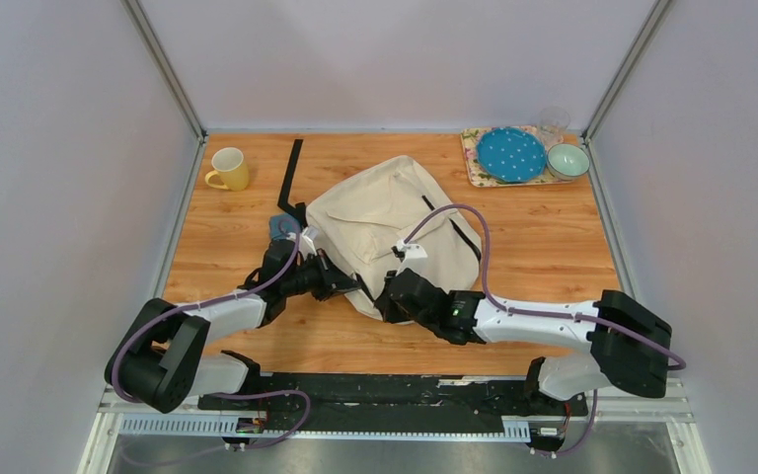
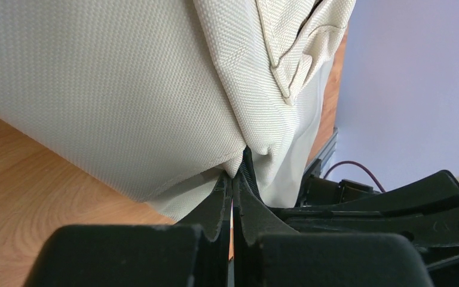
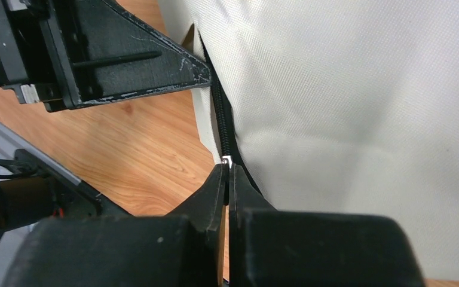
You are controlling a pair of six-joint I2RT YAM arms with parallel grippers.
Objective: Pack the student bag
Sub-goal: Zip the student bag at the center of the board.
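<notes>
The student bag (image 1: pixel 385 217) is a cream fabric backpack lying flat in the middle of the wooden table. My left gripper (image 1: pixel 348 285) is at its near-left corner, shut on the bag's edge beside the black zipper (image 2: pixel 248 170); cream fabric (image 2: pixel 107 89) fills the left wrist view. My right gripper (image 1: pixel 389 294) is just right of it, shut on the small metal zipper pull (image 3: pixel 228 160) at the end of the black zipper line (image 3: pixel 221 113). The left gripper's finger (image 3: pixel 125 60) shows close by in the right wrist view. The bag's inside is hidden.
A yellow mug (image 1: pixel 229 169) stands at the back left. A loose black strap (image 1: pixel 292 168) lies by it. A blue object (image 1: pixel 280 227) sits at the bag's left edge. A tray (image 1: pixel 474 163) at the back right holds a blue plate (image 1: pixel 510 154), a green bowl (image 1: pixel 568 160) and a glass (image 1: pixel 554 122).
</notes>
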